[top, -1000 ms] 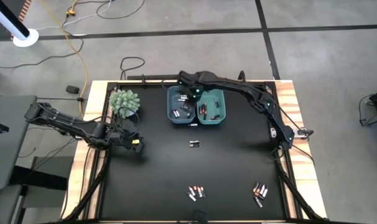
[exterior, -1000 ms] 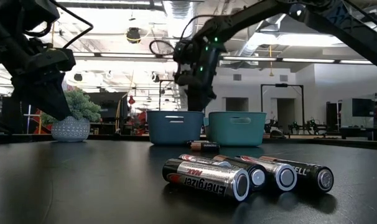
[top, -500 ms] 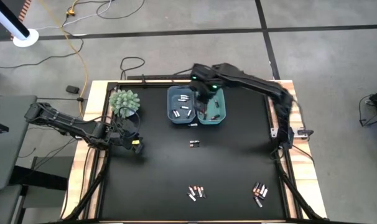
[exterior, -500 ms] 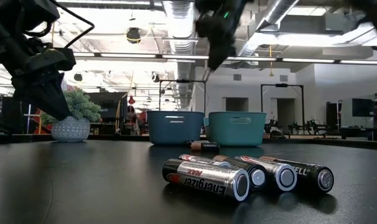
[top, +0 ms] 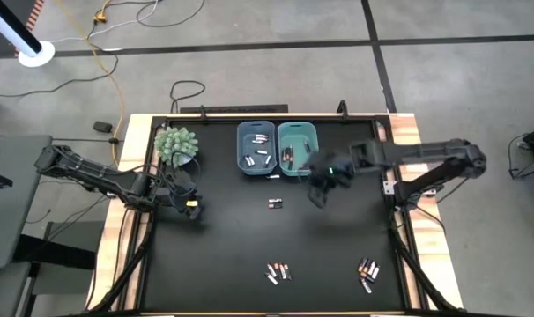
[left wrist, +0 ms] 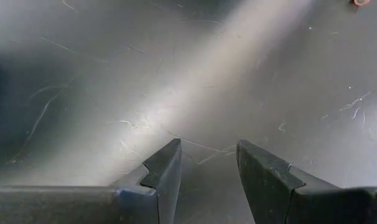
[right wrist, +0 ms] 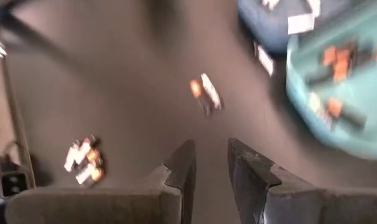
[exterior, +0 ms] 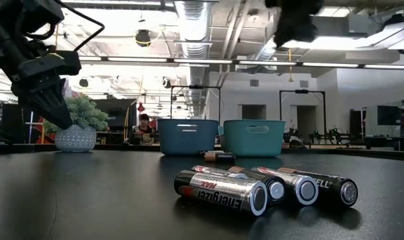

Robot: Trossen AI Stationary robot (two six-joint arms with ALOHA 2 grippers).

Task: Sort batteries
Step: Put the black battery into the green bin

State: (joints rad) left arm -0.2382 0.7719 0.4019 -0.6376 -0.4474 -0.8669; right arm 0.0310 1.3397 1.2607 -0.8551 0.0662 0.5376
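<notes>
Batteries lie on the black table in four places: a single one just in front of the blue bin, a lone pair [top: 274, 203] near the middle, a group [top: 278, 271] at the near edge and another group [top: 367, 273] to its right. The near group [exterior: 255, 190] fills the low view's foreground. More batteries lie inside the blue bin [top: 256, 148] and the teal bin [top: 298, 148]. My right gripper [top: 318, 189] hovers open above the table, just nearer than the teal bin and right of the lone pair [right wrist: 204, 93]. My left gripper [top: 189, 201] waits open at the table's left side, over bare table [left wrist: 207, 168].
A potted plant [top: 176, 143] stands at the far left corner, close to my left arm. The two bins sit side by side at the far middle of the table. A person [exterior: 143, 123] shows far off in the room behind.
My right gripper has swung from above the blue bin, across the teal bin, then toward the near edge and right, off the bins. It now hangs over the table beside the lone pair. In the low view it has risen toward the picture's top.
</notes>
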